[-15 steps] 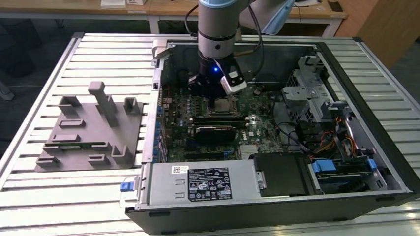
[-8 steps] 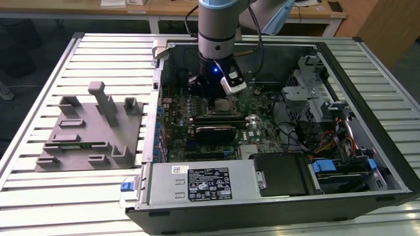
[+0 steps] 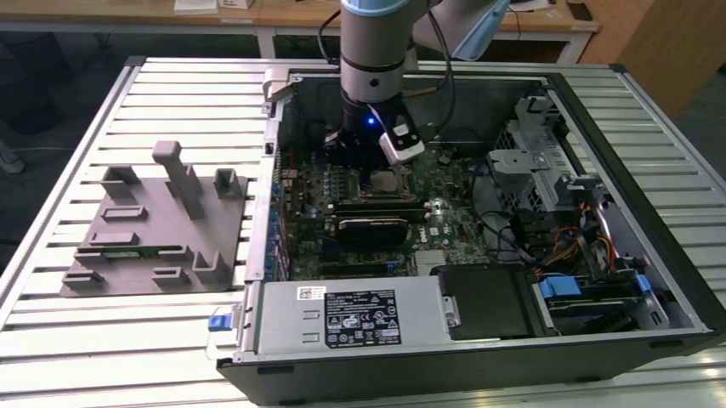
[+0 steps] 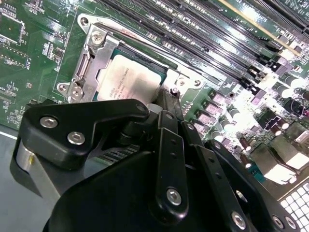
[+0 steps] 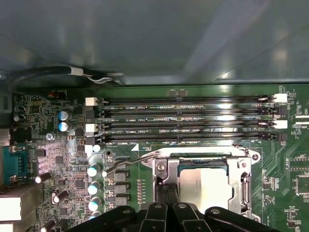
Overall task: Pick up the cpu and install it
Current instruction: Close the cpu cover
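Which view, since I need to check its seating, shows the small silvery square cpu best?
The second wrist view: the silvery-topped square cpu lies in the metal socket frame, close up, at a slant. The first wrist view shows it from above, smaller. In the exterior view it is a tiny distant square.

This looks like a robotics lab or test workshop: an open computer case (image 3: 454,374) lies on a slatted metal table (image 3: 170,93), its motherboard (image 3: 454,225) directly under the jaws of the gripper (image 3: 365,160). A grey parts fixture (image 3: 136,246) stands well apart from the jaws toward the exterior view's left, and wooden desks (image 3: 284,13) stand beyond them.
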Available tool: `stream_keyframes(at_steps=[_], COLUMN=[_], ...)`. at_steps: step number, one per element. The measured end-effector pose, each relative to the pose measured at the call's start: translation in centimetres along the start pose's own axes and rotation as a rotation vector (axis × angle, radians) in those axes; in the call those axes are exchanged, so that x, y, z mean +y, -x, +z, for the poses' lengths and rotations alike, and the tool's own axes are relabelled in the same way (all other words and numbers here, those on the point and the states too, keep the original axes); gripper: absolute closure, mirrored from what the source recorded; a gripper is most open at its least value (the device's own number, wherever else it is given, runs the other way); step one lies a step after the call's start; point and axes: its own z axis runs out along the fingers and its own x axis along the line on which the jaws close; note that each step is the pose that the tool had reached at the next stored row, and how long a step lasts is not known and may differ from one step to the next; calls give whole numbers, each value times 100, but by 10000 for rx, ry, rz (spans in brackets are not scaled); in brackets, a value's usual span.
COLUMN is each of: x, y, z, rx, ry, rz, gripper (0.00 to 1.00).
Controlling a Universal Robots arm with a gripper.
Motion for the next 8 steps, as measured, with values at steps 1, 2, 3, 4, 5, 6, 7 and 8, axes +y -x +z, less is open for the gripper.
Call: stream_keyframes(at_steps=[1, 2, 3, 4, 5, 6, 7, 8], x=[0, 0, 0, 0, 0, 0, 0, 0], y=[-1, -2, -2, -2, -2, -2, -2, -2], z=[0, -1, -4, -9, -17, -27, -38, -49], rx=[0, -1, -3, -5, -8, -12, -18, -24], ry=[0, 0, 1, 2, 1, 0, 1, 2], rz=[0, 0, 0, 0, 0, 0, 0, 1], gripper=[89, 89, 89, 89, 89, 89, 89, 89])
